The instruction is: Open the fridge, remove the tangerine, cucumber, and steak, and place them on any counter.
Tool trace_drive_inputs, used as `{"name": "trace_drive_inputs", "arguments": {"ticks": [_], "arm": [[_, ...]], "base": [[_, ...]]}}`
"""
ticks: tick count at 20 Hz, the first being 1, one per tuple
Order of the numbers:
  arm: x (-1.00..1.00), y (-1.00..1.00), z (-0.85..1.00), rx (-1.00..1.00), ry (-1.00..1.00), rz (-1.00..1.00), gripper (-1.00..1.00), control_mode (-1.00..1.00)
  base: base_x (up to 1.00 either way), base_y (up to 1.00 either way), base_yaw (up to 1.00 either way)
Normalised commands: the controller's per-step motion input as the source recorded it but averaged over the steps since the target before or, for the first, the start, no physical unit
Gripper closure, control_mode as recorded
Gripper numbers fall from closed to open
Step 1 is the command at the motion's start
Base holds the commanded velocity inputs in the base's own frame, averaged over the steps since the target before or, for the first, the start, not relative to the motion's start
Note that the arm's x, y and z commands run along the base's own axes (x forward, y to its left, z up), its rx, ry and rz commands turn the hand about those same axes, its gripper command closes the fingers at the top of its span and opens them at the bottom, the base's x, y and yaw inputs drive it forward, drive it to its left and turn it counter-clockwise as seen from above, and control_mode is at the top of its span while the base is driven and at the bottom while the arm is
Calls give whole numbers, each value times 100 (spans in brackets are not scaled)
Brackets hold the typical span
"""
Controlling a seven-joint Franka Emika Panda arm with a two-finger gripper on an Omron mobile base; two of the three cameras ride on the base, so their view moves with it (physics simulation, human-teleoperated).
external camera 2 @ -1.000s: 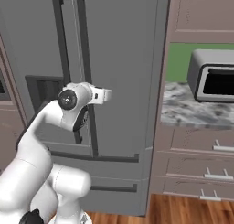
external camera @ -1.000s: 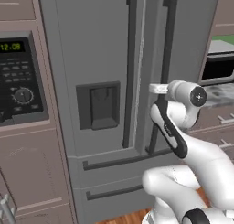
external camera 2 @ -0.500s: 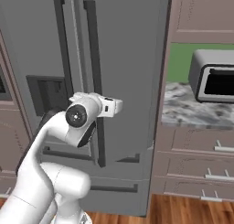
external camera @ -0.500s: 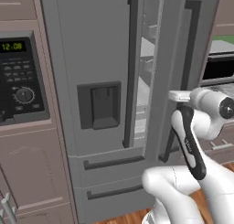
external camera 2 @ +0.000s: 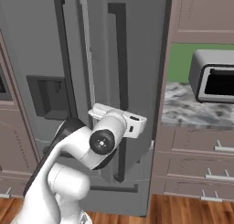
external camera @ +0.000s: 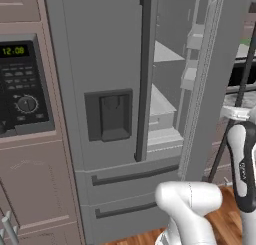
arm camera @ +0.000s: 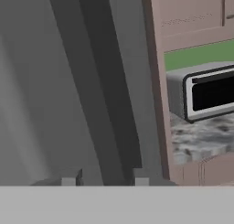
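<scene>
The grey fridge point(external camera: 115, 49) stands with its left door shut and its right door point(external camera: 215, 89) swung partly out, so white inner shelves point(external camera: 162, 104) show through the gap. My gripper point(arm camera: 105, 179) is shut on the right door's long dark handle point(arm camera: 109, 104), which runs up between the two fingertips point(arm camera: 68, 179). In the right base view my white hand point(external camera 2: 119, 121) sits against that handle point(external camera 2: 119, 72) at mid height. No tangerine, cucumber or steak can be seen on the shelves that show. The marbled counter point(external camera 2: 192, 111) lies right of the fridge.
A silver toaster oven point(external camera 2: 215, 79) stands on the counter, over taupe drawers point(external camera 2: 201, 159) with bar handles. A built-in oven with a black control panel point(external camera: 22, 84) sits left of the fridge. Two lower fridge drawers point(external camera: 125, 189) are shut. Wooden floor lies below.
The right fridge door has swung from nearly shut to well open, with my hand on its handle moving back and outward. The inner shelves have come into sight.
</scene>
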Motion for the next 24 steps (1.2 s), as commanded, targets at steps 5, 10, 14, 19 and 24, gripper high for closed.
{"name": "trace_drive_inputs", "arguments": {"ticks": [5,10,14,19,24], "arm": [[-97,-15,25,2,0,0,-100,-100],[-100,8,25,-2,-6,-3,-100,-100],[-100,36,20,-11,-10,-4,-100,-100],[-100,71,27,-17,-7,-4,-100,-100],[-40,100,30,-24,9,0,-100,-100]], "base": [[0,0,0],[0,0,0],[0,0,0],[0,0,0],[0,0,0]]}}
